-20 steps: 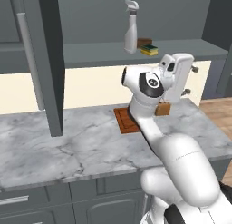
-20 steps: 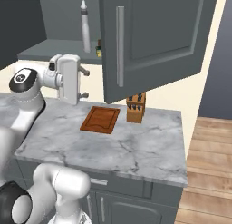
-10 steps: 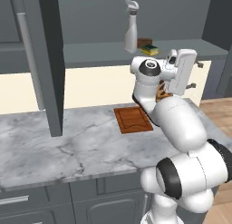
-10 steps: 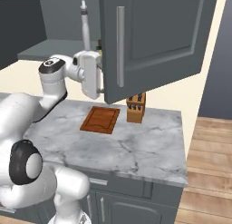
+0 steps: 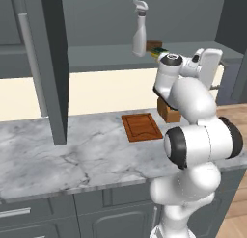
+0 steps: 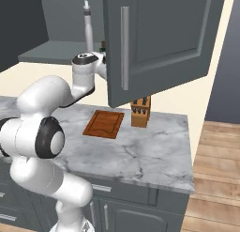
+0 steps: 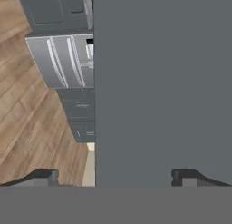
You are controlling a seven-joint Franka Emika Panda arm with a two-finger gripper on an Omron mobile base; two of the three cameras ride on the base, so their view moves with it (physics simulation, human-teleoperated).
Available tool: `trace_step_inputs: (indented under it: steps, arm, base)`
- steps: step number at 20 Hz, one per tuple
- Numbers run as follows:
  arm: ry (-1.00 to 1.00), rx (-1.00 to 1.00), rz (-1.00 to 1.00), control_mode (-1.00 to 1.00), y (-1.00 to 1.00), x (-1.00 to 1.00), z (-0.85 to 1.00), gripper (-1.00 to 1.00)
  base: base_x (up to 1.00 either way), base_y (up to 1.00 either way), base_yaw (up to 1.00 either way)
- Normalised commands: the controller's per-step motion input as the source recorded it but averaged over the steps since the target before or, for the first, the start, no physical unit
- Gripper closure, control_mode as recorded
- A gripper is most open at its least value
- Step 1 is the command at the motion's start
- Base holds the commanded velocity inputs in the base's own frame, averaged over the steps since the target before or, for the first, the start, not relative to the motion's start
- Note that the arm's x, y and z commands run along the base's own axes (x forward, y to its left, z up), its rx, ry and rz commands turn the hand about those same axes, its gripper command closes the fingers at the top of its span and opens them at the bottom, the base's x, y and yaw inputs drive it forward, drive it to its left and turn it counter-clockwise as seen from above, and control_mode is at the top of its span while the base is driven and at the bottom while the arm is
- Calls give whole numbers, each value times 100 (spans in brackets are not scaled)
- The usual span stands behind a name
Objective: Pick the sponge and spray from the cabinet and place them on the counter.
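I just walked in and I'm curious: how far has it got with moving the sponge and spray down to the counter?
Barely begun. The cabinet doors stand open. The spray and the sponge sit on its shelf, and neither is on the counter. The gripper is open and holds nothing, facing a grey door panel. Both picks and both placements remain.

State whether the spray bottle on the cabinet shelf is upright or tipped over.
Upright. The spray bottle stands on its base on the cabinet shelf, with its trigger nozzle at the top; the right base view shows it vertical too.

I see a cream wall [image 5: 96, 90] behind the units, wooden plank floor [image 6: 220, 151] at right, dark grey base drawers [image 5: 38, 220] below.
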Motion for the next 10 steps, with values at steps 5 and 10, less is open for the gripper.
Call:
trace_step_inputs:
  steps: [5, 10]
  arm:
    - [0, -2, -32, -100, -51, 17, 0, -100]
    - [0, -3, -29, -100, -50, 16, 0, -100]
  base:
    - [0, 0, 0]
    - [0, 0, 0]
